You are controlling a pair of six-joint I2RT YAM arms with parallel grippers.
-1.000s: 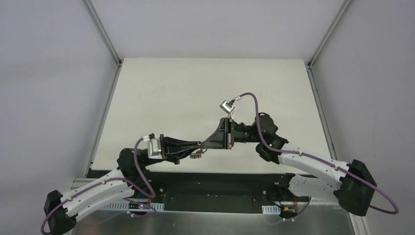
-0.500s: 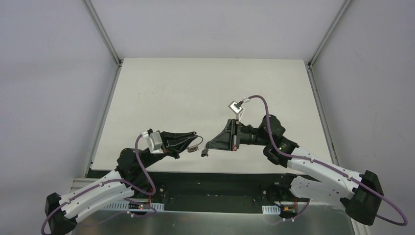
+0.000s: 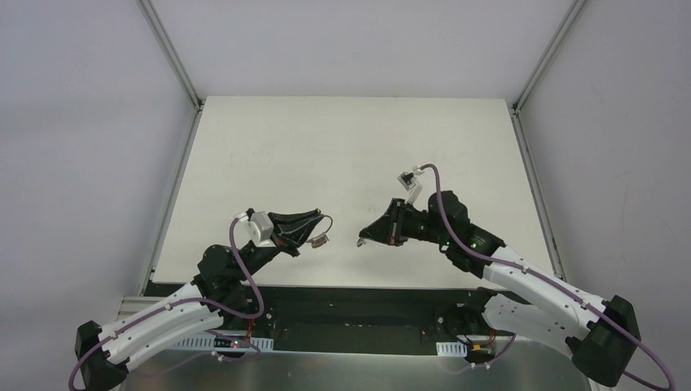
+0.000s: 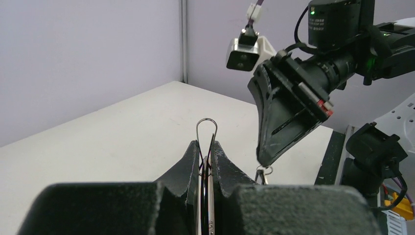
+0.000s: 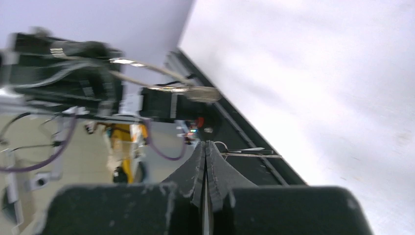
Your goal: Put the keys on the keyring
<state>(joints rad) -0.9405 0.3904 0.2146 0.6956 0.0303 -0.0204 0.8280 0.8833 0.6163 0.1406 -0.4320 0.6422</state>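
Note:
My left gripper [image 3: 314, 221] is shut on the keyring [image 3: 325, 221], a thin silver wire loop that juts past the fingertips [image 4: 207, 119]. Its small metal piece [image 3: 320, 239] hangs below. In the left wrist view the pads [image 4: 219, 156] pinch the wire, with a dark sliver beside it that I cannot identify. My right gripper [image 3: 364, 239] is shut a short way to the right, apart from the ring. A tiny metal key [image 5: 252, 155] on a small loop sticks out sideways from its tips [image 5: 205, 143] and dangles under them [image 4: 263, 175]. The key's head is hidden.
Both grippers hover over the near part of the white table [image 3: 350, 155], close to its front edge [image 3: 350, 287]. Grey walls stand on three sides. The arm bases and cables lie below the front edge.
The two grippers, almost touching a second ago, have drawn apart. The left has moved back with the keyring, and the right has swung right with its key.

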